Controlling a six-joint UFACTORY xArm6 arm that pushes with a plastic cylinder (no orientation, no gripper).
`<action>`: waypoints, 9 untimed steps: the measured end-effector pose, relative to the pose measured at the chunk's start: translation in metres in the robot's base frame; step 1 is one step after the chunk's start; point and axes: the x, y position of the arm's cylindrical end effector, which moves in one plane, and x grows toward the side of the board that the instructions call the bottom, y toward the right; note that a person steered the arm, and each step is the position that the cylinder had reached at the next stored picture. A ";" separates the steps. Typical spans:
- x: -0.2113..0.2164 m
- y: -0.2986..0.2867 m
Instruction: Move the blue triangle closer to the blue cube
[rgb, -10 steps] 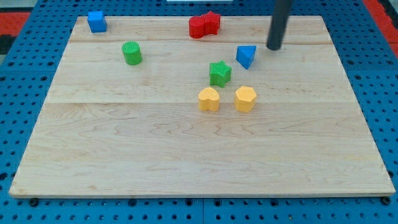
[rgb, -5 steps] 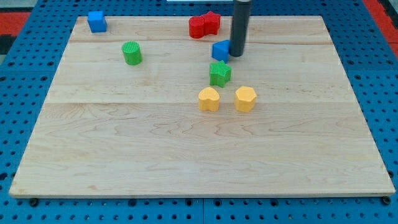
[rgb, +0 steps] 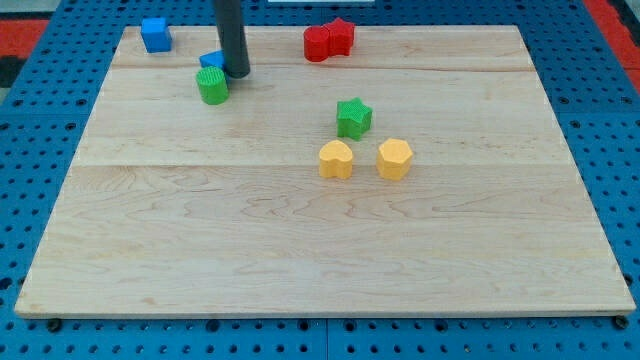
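1. Sitting near the view's top left, the blue triangle (rgb: 210, 61) is mostly hidden behind the green cylinder, with just its right edge behind the rod; only a small blue patch shows on the rod's left side.
2. My tip (rgb: 236, 74) rests on the board, touching the blue triangle's right side. The rod (rgb: 231, 30) rises straight out of the view's top. No jaws on this rig, so nothing is clenched or released: the tip only presses against the block.
3. Green cylinder (rgb: 212, 86) stands just below the blue triangle, touching or nearly touching it, and just left of the tip.
4. Blue cube (rgb: 155, 34) sits in the board's top left corner, up and left of the blue triangle, near it but with a clear gap of bare wood between.
5. Red pair at the view's top centre: a red cylinder (rgb: 318, 43) touching a red star (rgb: 342, 35) on its right.
6. Green star (rgb: 353, 118) lies right of centre, well apart from the tip.
7. Below it, two yellow blocks side by side, apart: a yellow heart (rgb: 336, 159) on the left, a yellow hexagon (rgb: 395, 158) on the right.
8. Wooden board (rgb: 300, 250) rests on a blue pegboard (rgb: 40, 150).
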 end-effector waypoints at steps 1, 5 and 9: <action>-0.002 -0.034; 0.038 -0.081; 0.015 -0.083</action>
